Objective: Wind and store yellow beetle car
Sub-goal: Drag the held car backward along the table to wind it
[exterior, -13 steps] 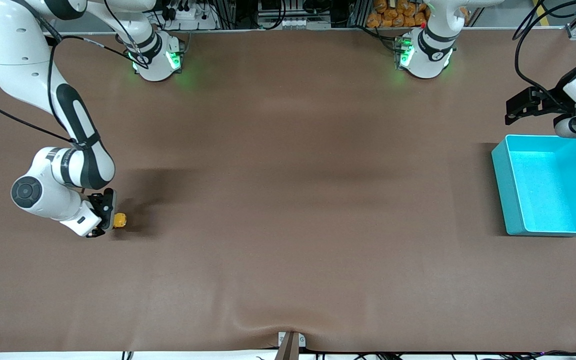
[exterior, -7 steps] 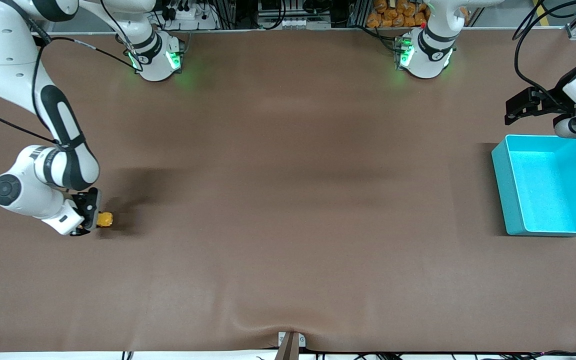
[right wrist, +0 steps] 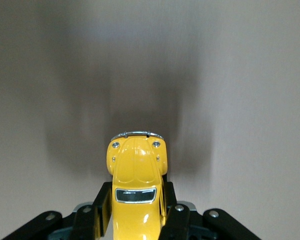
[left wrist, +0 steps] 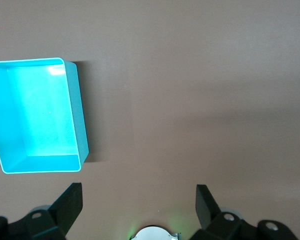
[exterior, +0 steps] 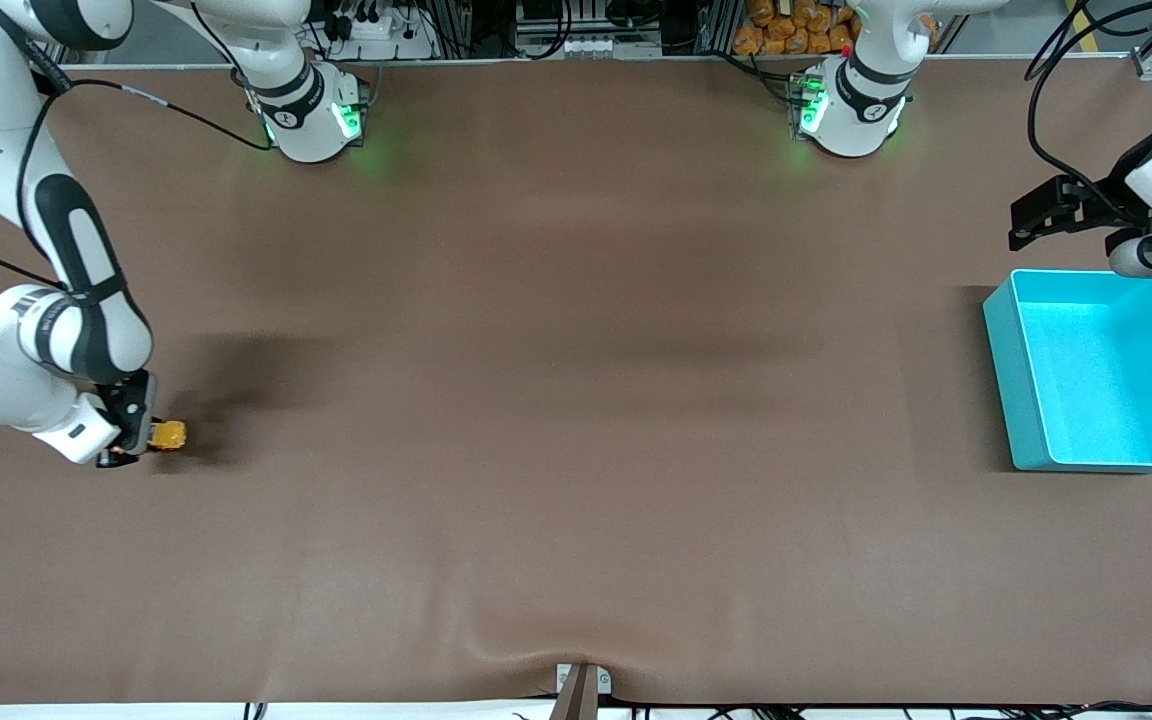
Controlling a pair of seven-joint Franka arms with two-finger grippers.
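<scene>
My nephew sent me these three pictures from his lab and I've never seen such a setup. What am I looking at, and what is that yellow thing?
These are two white robot arms bolted to a brown table. One picture looks down from a high camera facing them; the other two come from cameras on each arm's wrist. The right pincer, low at its own arm's end of the table, is shut on the yellow beetle car, a tiny toy seen close up in its wrist view. The left pincer waits open in the air beside the turquoise bin, which looks empty and stands at the left arm's end of the table.
</scene>
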